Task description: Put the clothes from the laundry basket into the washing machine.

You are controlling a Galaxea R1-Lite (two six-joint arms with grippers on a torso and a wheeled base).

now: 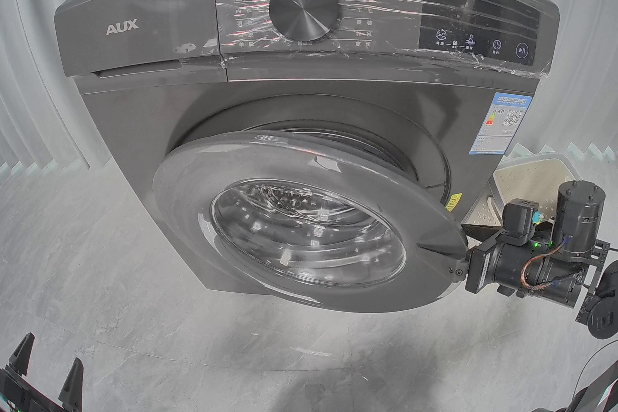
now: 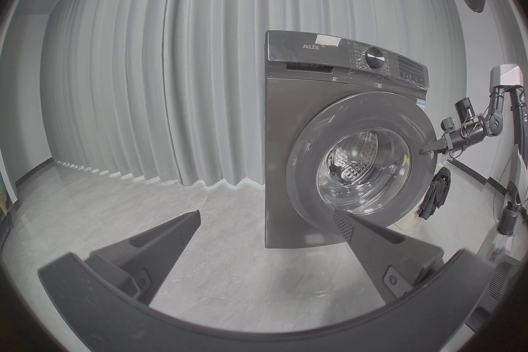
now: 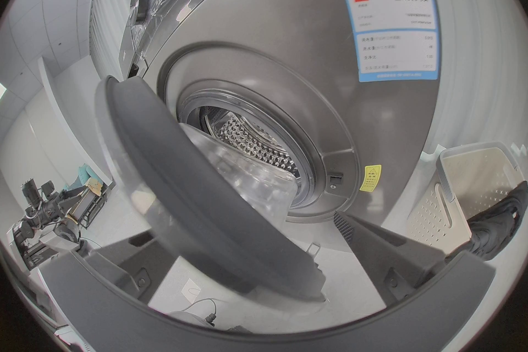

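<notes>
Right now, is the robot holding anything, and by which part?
Nothing is gripped. The right gripper stands open astride the free edge of the door; the left gripper is open, empty.

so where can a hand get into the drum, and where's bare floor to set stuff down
Hand room: the gap between the half-open door and the drum opening, on the laundry basket side. Bare floor: left of the washing machine, toward the curtain. Crowded: the door's free edge, with the right gripper, basket and dark garment.
</notes>
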